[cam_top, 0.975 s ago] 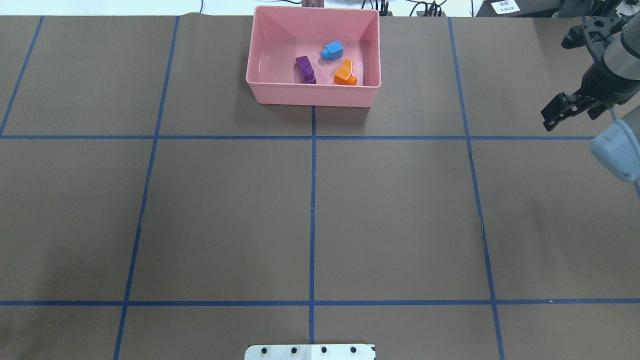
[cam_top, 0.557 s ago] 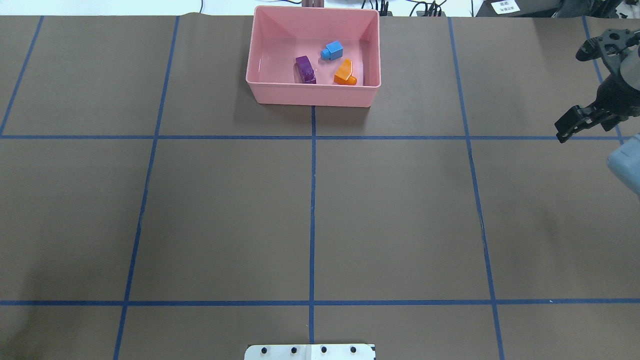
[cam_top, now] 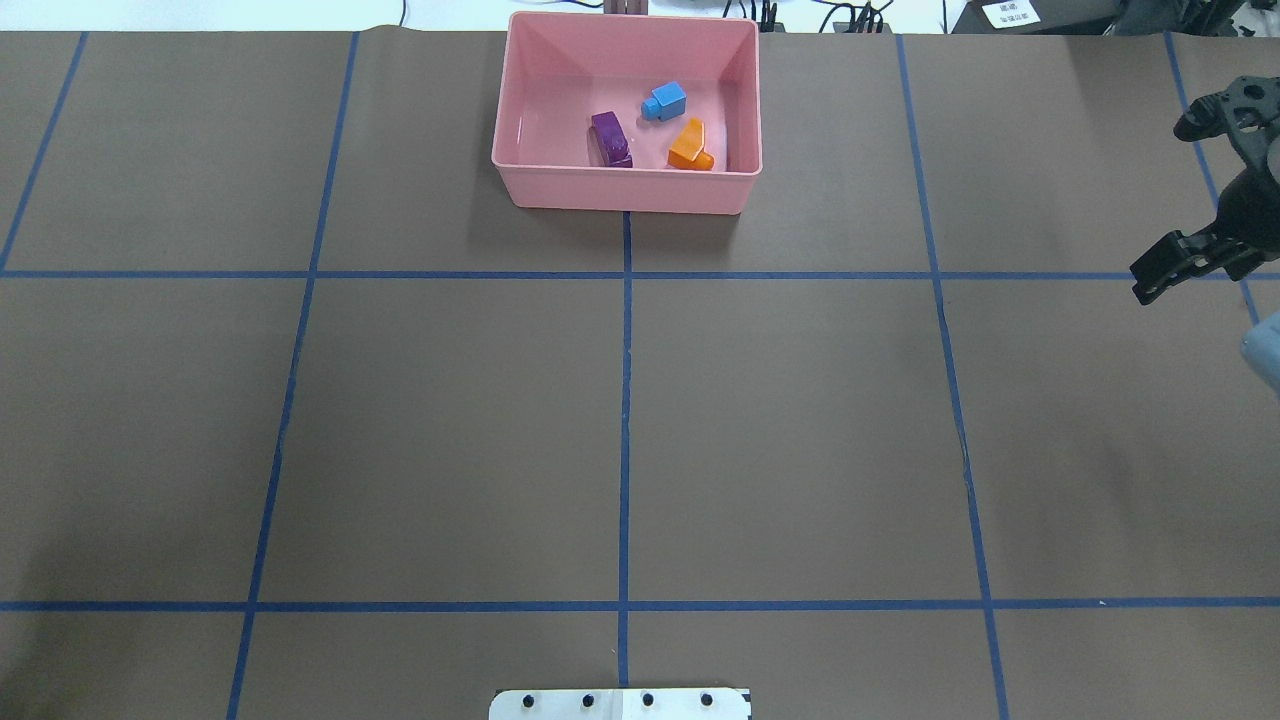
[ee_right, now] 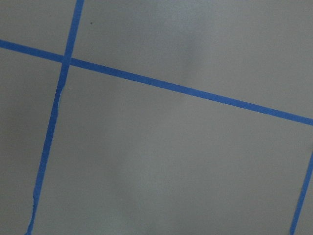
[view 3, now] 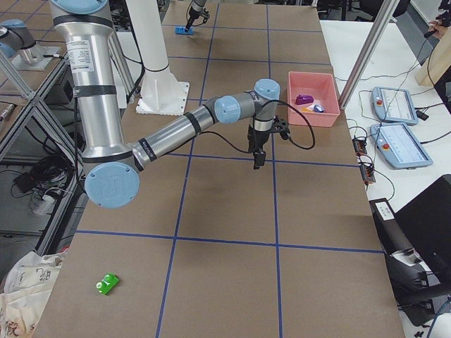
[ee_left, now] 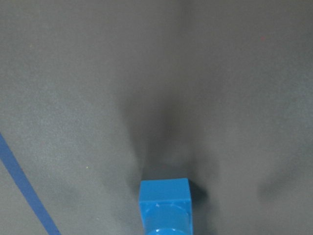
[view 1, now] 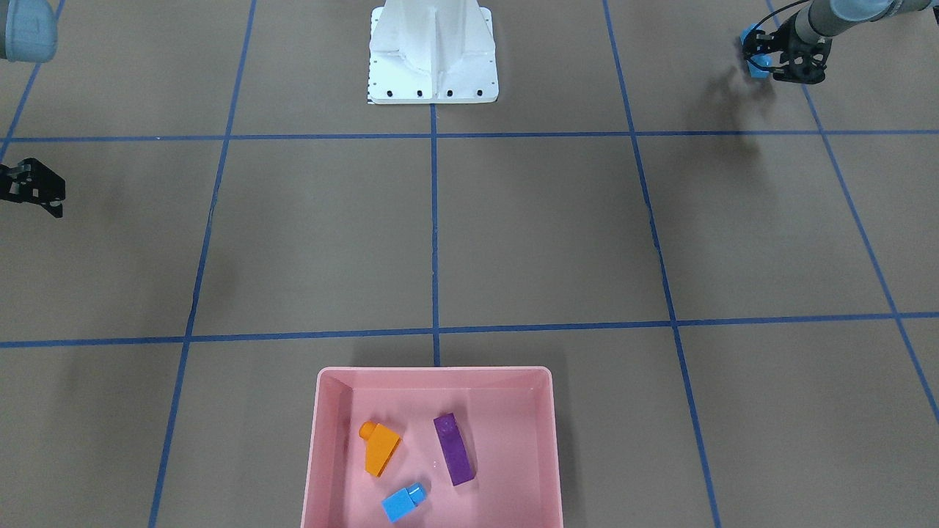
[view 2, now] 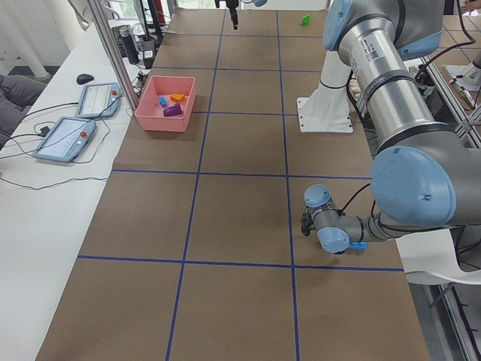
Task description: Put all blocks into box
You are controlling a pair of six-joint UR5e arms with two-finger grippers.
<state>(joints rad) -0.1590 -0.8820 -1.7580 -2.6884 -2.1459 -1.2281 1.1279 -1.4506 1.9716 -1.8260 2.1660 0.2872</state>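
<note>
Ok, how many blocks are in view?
5. In the box: orange block, purple block, small light-blue block. At the left claw: long light-blue block. At the robot's far right: green block.

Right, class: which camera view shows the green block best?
Exterior right: the green block lies near the camera, unobstructed. Exterior left shows it only as a tiny far speck. The overhead, front-facing and both wrist views miss it.

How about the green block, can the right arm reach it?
Probably yes: the green block lies alone on the table, nothing between it and the right fingers, though it is far out.
</note>
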